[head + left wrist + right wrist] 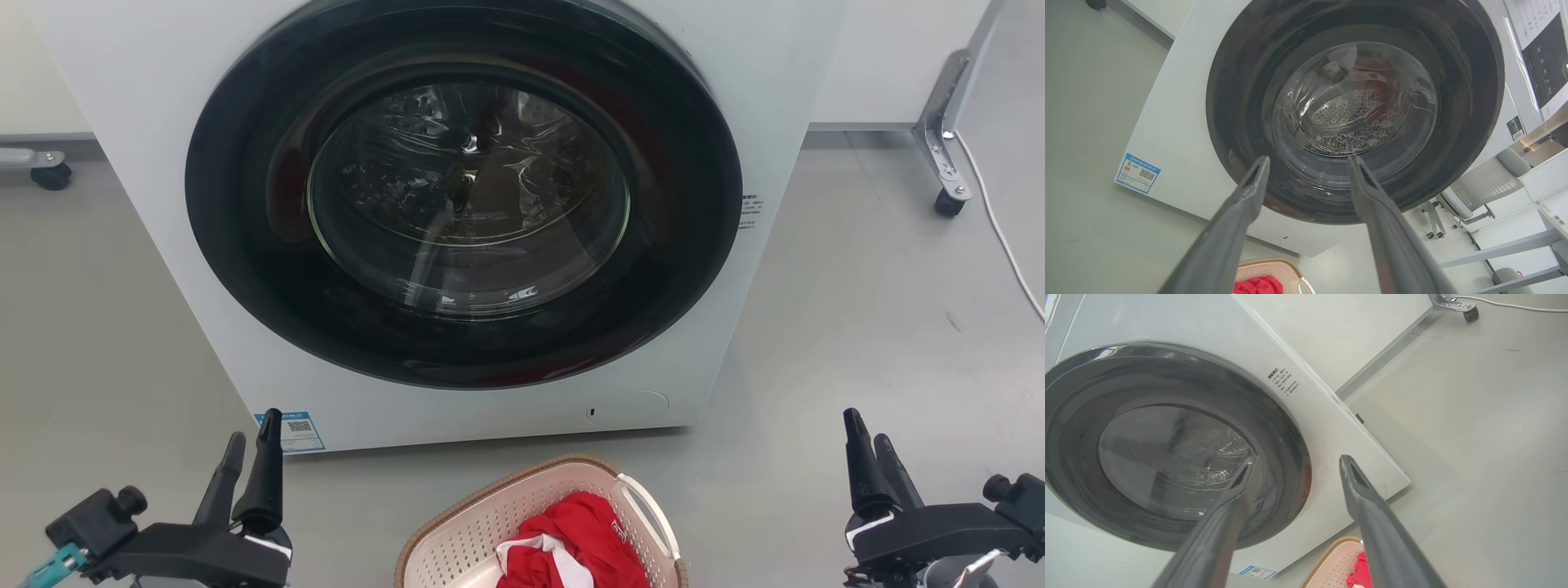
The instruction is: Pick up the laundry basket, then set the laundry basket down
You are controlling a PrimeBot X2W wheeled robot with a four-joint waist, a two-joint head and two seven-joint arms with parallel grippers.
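Both grippers hang well apart from the laundry basket (478, 523), which sits on the grey floor (857, 310) near the robot, just in front of the lower edge of the washer (147, 204). It lies roughly between the two arms and is cut off by the frame's bottom.

The left gripper (251, 431) and right gripper (867, 431) each have their fingers apart with nothing between, aimed at the washer rather than downward. I judge the reach has not yet begun.

To do it well, each arm should drop and swing inward to a side handle. The white handle (649, 506) on the right shows; the left one is out of frame. Lift both sides evenly. The cream perforated plastic looks thin and may flex, the brown woven-look rim is rounded, and the soft red garment (580, 531) could shift.
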